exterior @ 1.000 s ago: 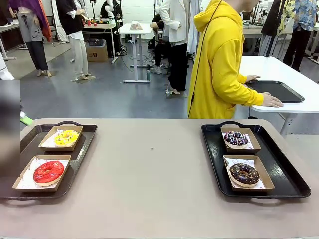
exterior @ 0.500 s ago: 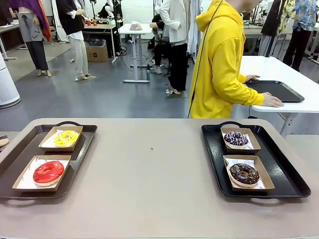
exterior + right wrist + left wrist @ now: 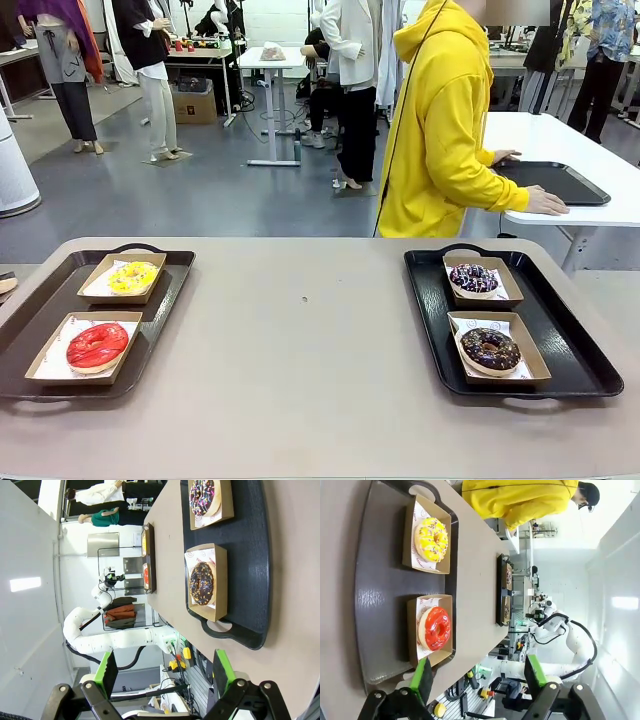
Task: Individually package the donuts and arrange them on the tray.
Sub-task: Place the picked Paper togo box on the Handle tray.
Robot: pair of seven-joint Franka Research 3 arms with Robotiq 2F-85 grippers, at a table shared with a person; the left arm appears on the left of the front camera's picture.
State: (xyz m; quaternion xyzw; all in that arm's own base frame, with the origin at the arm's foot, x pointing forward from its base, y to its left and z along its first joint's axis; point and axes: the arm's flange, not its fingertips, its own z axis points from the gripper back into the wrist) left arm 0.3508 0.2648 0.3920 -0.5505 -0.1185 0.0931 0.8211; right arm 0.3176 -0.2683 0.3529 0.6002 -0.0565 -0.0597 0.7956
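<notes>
Right now I read both arms as pulled back clear of the work: my left end effector [image 3: 477, 677] hangs with its green pads spread apart and nothing between them, looking down on the brown tray [image 3: 380, 580], and my right end effector [image 3: 165, 672] is likewise spread wide and empty beside the black tray [image 3: 250, 580]. On the counter [image 3: 300, 350] all four donuts sit each in its own shallow paper-lined box. The yellow donut [image 3: 132, 277] is in the far box of the brown tray and the red donut [image 3: 97, 346] in the near box, both at the counter's left side. The two chocolate sprinkled donuts occupy the black tray at the right, one at the far end [image 3: 474, 278] and one nearer me [image 3: 490, 349]. I judge the spacing deliberate: one box per donut keeps the glaze from touching anything, and two boxes in a line per tray leave bare tray around each for a pinch on a cardboard rim. The person in the yellow hoodie [image 3: 440, 130] stands beyond the far edge, turned to another white table with hands on a third tray [image 3: 560, 182]. With every donut boxed and trayed, I take the task to be essentially complete.
</notes>
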